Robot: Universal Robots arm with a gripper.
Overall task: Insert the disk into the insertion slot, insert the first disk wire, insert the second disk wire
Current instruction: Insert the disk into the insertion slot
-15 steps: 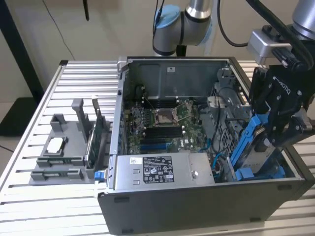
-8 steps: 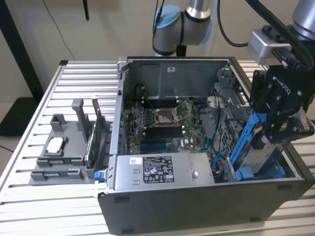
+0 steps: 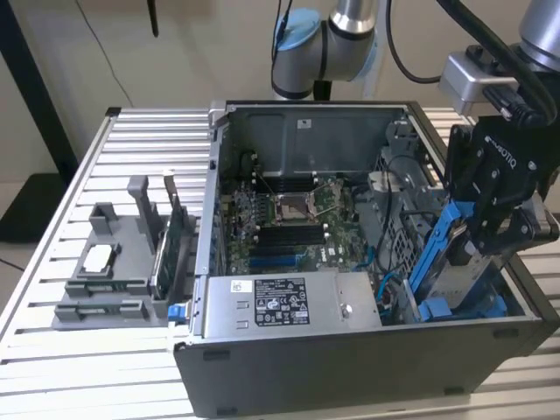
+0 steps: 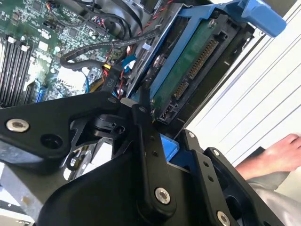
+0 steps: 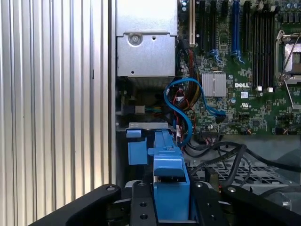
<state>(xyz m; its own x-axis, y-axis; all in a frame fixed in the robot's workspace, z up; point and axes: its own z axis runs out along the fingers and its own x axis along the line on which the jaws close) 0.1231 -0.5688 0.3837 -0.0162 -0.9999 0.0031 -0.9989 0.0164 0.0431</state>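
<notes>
In the exterior view my gripper (image 3: 492,234) is shut on the disk (image 3: 462,273), a silver drive in a bright blue carrier. It holds the disk tilted over the right front corner of the open computer case. The disk's lower end sits among the blue fittings of the insertion slot (image 3: 435,310) in the drive cage. The second wrist view shows the disk's green circuit-board underside (image 4: 188,70) and a black finger (image 4: 149,146). In the first wrist view the blue carrier (image 5: 169,174) sits between the fingers. A blue cable (image 5: 181,106) loops beside the slot.
The case (image 3: 350,367) stands on a slatted metal table (image 3: 52,359). A grey fixture (image 3: 105,276) with parts stands at the exterior view's left, a small blue latch on the case's corner next to it. The power supply (image 3: 280,302) lies at the front. A person's hand (image 4: 282,150) rests nearby.
</notes>
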